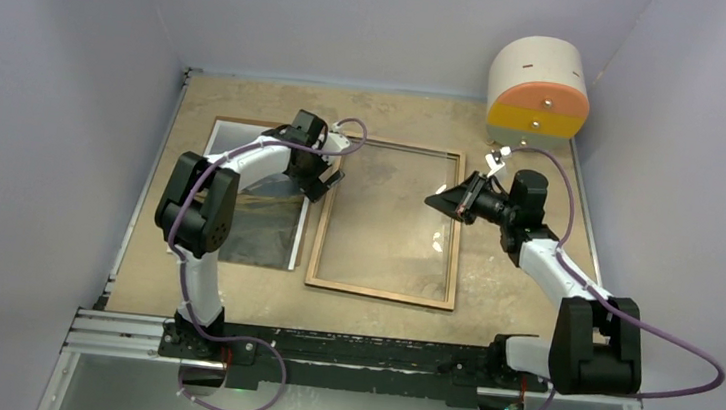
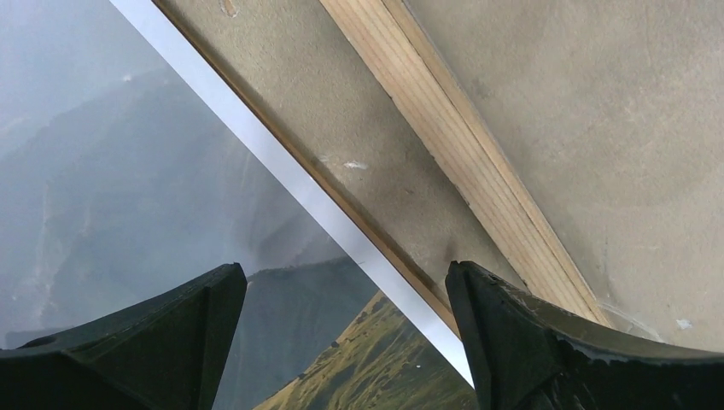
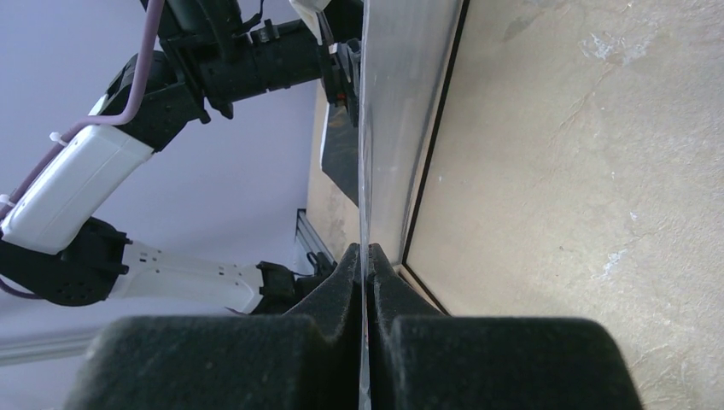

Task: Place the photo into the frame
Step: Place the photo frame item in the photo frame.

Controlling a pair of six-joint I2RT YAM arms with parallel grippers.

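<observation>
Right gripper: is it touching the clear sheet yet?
Touching. The right wrist view shows the right gripper pinched shut on the edge of the clear sheet, with no gap between fingers and sheet.

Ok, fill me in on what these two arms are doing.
The left gripper hovers open over the right edge of the photo, which lies face up on the table, left of the frame. The right gripper is shut on a thin clear sheet at the frame's right side, apparently its glazing. The frame lies flat with its wooden side up, and the photo is not yet in it.
</observation>
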